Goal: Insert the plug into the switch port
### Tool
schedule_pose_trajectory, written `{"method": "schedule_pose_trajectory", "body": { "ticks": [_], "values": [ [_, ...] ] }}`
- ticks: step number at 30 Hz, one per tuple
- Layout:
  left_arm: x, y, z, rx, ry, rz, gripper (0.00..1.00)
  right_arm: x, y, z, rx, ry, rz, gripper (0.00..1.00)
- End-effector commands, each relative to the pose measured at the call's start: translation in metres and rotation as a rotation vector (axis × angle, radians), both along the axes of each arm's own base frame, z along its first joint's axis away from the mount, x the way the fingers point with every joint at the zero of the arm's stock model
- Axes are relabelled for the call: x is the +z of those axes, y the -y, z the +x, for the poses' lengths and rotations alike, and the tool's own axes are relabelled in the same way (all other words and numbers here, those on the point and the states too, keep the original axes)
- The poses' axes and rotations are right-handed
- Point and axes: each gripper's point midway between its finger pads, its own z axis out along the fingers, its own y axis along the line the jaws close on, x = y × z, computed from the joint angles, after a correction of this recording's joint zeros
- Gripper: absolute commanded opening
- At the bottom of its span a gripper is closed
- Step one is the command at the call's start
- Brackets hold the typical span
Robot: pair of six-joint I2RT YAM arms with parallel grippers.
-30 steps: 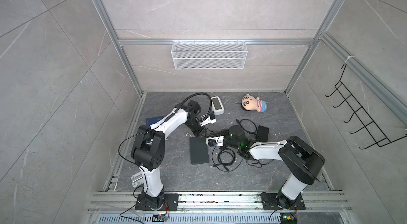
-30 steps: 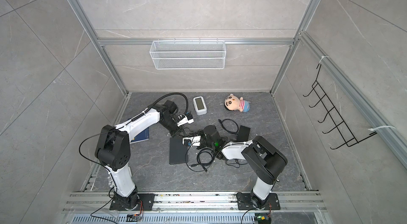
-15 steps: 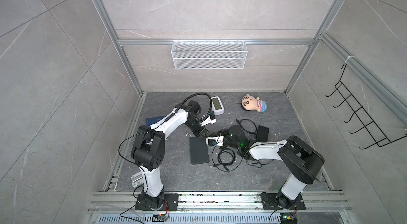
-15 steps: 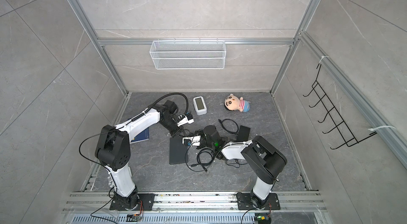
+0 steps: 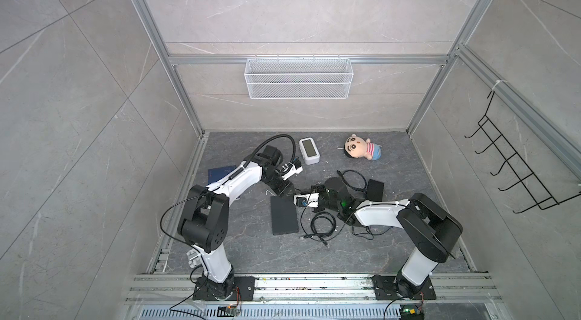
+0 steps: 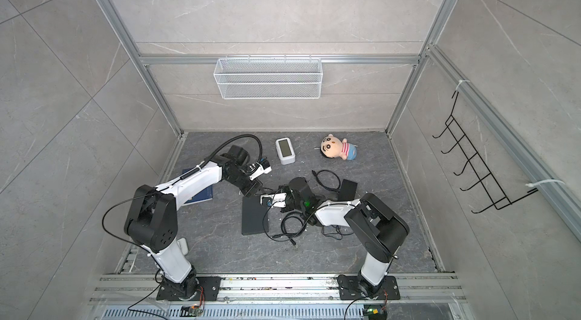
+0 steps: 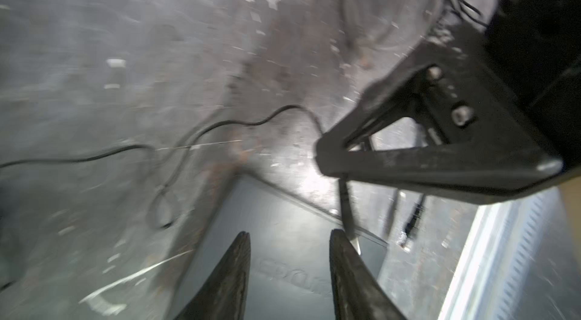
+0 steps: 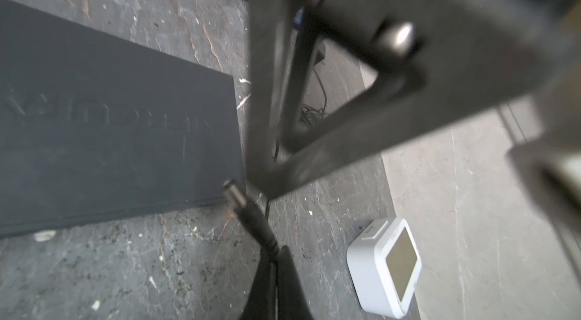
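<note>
Two grippers sit nose to nose, low over the dark floor (image 5: 345, 252). The right gripper (image 8: 274, 258) is clenched hard on the black cable just behind the plug (image 8: 238, 198). The barrel tip pokes out free, aimed at the switch (image 8: 110, 133). It's not in the port: the tip sits just beside the near corner of that flat black box, and whether it touches the edge I can't tell.

The left gripper (image 7: 289, 255) is released, jaws apart with nothing between them, hanging over the switch's top face by the same corner. From that wrist the plug shows close alongside one jaw, dangling below the right gripper's tip.

In both top views the switch lies flat mid-floor between the two arms. A coiled cable (image 5: 322, 227) lies just beside it on the right arm's side. A blue book (image 5: 221, 173) lies partly under the left arm. Back near the wall are a white clock (image 5: 309, 151) and a doll (image 5: 361, 149), well apart from the action.
</note>
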Motion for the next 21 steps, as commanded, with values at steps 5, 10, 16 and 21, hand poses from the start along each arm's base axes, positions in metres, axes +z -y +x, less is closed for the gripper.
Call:
{"method": "schedule_pose_trajectory", "body": {
  "ticks": [5, 10, 16, 21],
  "values": [
    [0.029, -0.046, 0.056, 0.512, 0.147, -0.046, 0.46, -0.039, 0.020, 0.004, -0.022, -0.126, -0.189, 0.04],
    [-0.011, -0.066, 0.042, 0.687, 0.064, -0.006, 0.43, -0.055, 0.021, -0.008, -0.001, -0.257, -0.242, 0.05],
    [-0.041, -0.070, 0.016, 0.775, -0.050, -0.037, 0.42, -0.082, 0.030, -0.017, -0.005, -0.389, -0.372, 0.04],
    [-0.048, -0.070, -0.002, 0.794, -0.097, -0.060, 0.42, -0.094, 0.033, -0.025, -0.010, -0.476, -0.428, 0.05]
  ]
}}
